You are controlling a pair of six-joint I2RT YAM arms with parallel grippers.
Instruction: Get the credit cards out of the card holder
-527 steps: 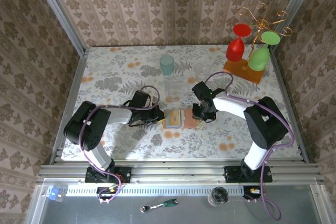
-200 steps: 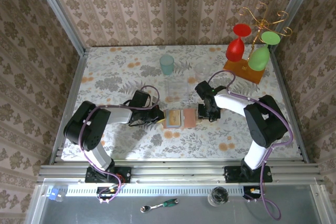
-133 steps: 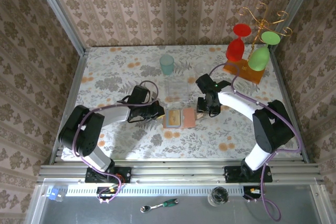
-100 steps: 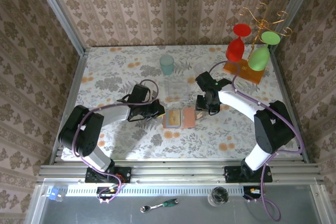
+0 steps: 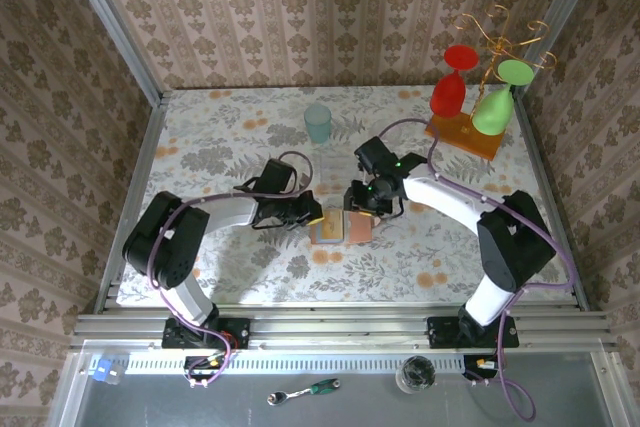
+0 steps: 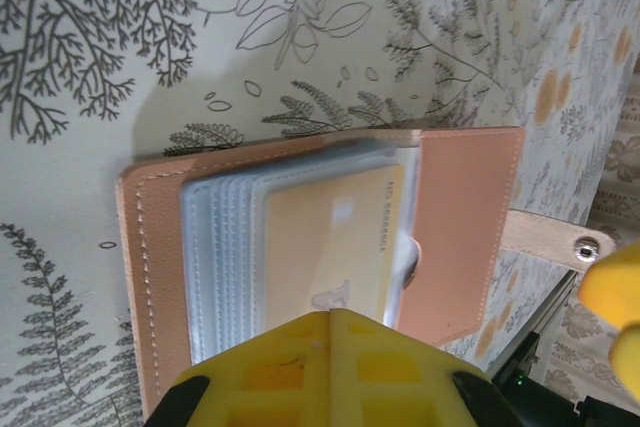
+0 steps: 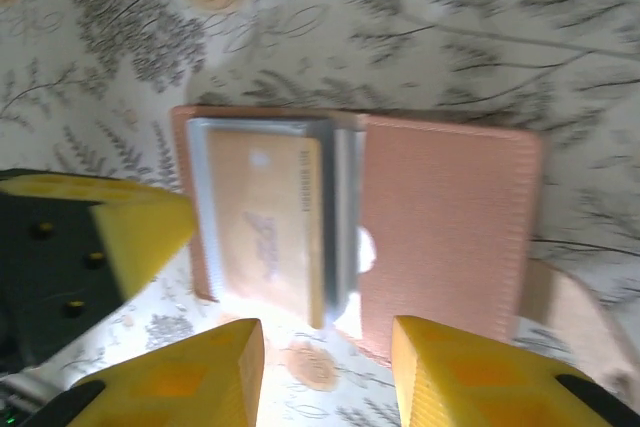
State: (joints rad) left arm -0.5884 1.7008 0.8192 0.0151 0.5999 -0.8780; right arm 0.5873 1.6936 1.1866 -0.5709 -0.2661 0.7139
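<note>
On the floral table [image 5: 230,137] the card holder [image 5: 341,228] lies open like a book, tan leather with its clear sleeves fanned out. The right gripper [image 7: 325,327] has its fingers partly open at the holder's edge. The left gripper [image 5: 311,216], honestly can't tell. One orange-tan card [image 6: 330,247] sits in the top sleeve.

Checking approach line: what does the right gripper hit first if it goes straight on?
The right gripper, open, would likely meet the card holder first, at the sleeve edge by the orange card; depth unclear.

white arms [image 5: 455,202], yellow tool fingers [image 7: 470,377]
</note>
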